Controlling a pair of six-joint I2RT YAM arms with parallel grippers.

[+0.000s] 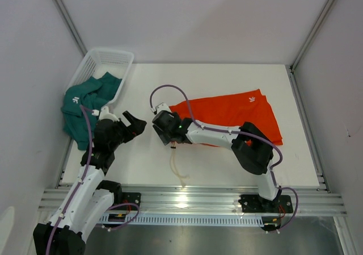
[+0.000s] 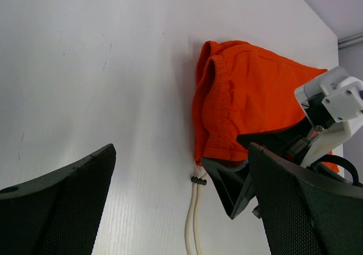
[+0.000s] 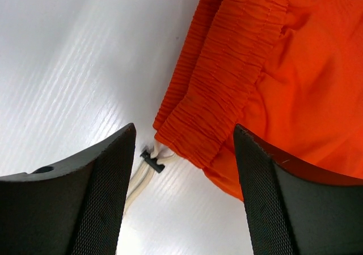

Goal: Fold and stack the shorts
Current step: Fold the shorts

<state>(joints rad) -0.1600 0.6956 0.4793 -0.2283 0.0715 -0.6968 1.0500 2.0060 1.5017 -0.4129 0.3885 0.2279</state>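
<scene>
The orange shorts (image 1: 238,116) lie flat across the centre-right of the table (image 1: 227,164), with the waistband toward the left and the white drawstring (image 1: 178,172) trailing toward the bottom of the top view. The right gripper (image 3: 184,133) hovers over the waistband's lower corner, jaws apart, holding nothing. The left gripper (image 1: 134,123) hangs wide open just left of it, also empty. The teal shorts (image 1: 85,104) spill from the basket (image 1: 113,55) at upper left. To fold cleanly, I'd say the right fingers should pinch both layers of elastic, clear of the cord, before lifting.
</scene>
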